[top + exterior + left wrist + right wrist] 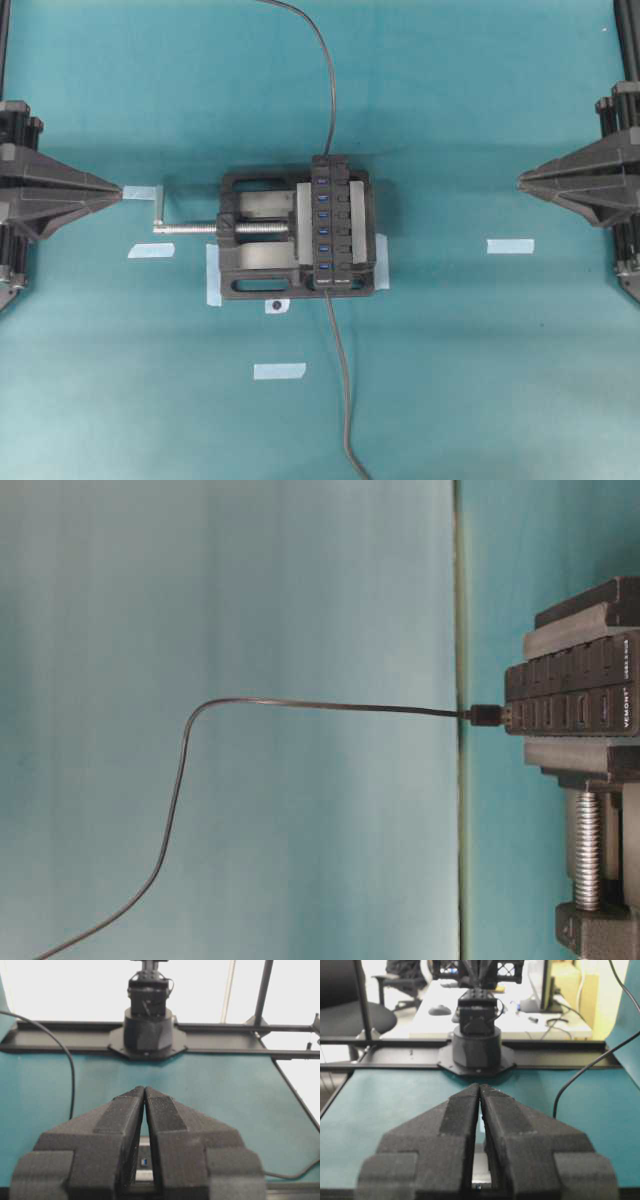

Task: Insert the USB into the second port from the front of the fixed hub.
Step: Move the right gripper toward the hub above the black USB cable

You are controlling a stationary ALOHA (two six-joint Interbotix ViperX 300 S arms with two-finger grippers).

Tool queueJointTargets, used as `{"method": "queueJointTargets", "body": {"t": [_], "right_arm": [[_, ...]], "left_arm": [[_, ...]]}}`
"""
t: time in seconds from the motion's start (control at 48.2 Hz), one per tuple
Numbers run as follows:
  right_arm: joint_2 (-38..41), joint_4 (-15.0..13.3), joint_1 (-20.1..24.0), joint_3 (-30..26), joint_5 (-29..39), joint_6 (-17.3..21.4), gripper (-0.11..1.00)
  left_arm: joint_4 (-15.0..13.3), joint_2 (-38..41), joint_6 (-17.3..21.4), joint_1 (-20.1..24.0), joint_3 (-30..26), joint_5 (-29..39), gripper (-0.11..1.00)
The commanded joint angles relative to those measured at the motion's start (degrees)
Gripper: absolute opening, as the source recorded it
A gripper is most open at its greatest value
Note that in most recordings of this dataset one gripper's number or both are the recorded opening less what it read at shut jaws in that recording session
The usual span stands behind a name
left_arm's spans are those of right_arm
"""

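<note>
Nearest the front edge of the teal table (480,120) in the overhead view, a thin dark cable (345,400) runs up from the bottom of the frame and meets the front end face of the fixed hub (331,223). The USB (488,716) shows in the table-level view as a small black plug seated in the hub's far end face (whether it sits in a port of the blue row cannot be told). The hub is a long narrow black strip with a row of small blue ports, clamped upright in a black bench vise (262,238) whose silver screw (195,228) points left. Strips of pale blue tape (279,371) lie on the mat around the vise. A second dark cable (322,70) leaves the hub's far end and runs off the top of the frame. The left gripper (120,190) rests at the left edge, well apart from the vise, its fingers (125,1110) pressed together at the tips and holding nothing. The right gripper (521,180) rests likewise at the right edge, its fingers (495,1110) pressed together and empty.
</note>
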Motion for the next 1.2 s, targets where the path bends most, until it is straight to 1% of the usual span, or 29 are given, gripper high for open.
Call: {"method": "queueJointTargets", "body": {"t": [0.0,0.041,0.062,0.104,0.124,0.187,0.27,0.394,0.477,0.56,0.622,0.726,0.788,0.954,1.182], "right_arm": [[0.4,0.3,-0.1,0.3,-0.6,-0.2,0.16],[0.4,0.4,-0.1,0.8,-0.8,0.3,0.17],[0.4,0.4,-0.2,0.9,-0.6,0.7,0.18],[0.4,0.3,-0.1,1.0,-0.5,1.7,0.11],[0.4,0.4,-0.1,1.1,-0.4,2.2,0.08],[0.4,0.4,-0.2,1.2,-0.3,4.0,0.03],[0.4,0.3,-0.2,1.5,0.2,5.6,0.00],[0.4,0.3,-0.3,1.8,1.8,6.0,-0.01],[0.4,0.4,-0.8,1.5,4.0,6.0,-0.01],[0.9,0.3,-1.8,0.5,8.2,6.0,-0.01],[1.6,0.3,-2.7,-0.5,12.5,6.0,-0.01],[3.5,0.3,-4.7,-2.2,18.9,6.0,-0.01],[4.6,0.3,-5.6,-3.0,21.1,5.9,-0.01],[8.2,0.1,-8.0,-5.0,24.2,5.8,-0.01],[15.6,-0.6,-10.3,-9.1,27.0,5.6,-0.01]], "left_arm": [[0.4,0.6,-0.4,-0.7,-0.5,-0.4,0.13],[0.4,0.6,-0.6,-1.0,-0.5,-0.4,0.12],[0.4,0.7,-0.7,-1.0,-0.5,-0.4,0.08],[0.4,0.8,-0.8,-1.1,-0.7,-0.4,0.01],[0.4,1.0,-0.8,-1.1,-0.8,-0.4,0.00],[0.4,1.2,-0.8,-1.1,-1.0,-0.4,0.00],[0.4,1.8,-0.8,-1.1,-1.1,-0.4,0.00],[0.4,2.7,-0.7,-1.1,-1.2,-0.1,0.00],[0.4,3.7,-0.7,-1.1,-1.6,1.6,0.00],[0.4,4.7,-0.7,-1.1,-2.0,4.5,0.00],[0.4,5.4,-0.8,-1.1,-2.4,6.6,0.00],[0.4,6.2,-0.8,-1.1,-3.0,8.4,0.00],[0.4,6.7,-0.8,-1.1,-3.3,9.1,0.00],[0.4,7.4,-0.9,-1.1,-3.3,10.1,0.00],[0.4,7.6,-0.9,-1.1,-3.5,10.1,0.00]]}}
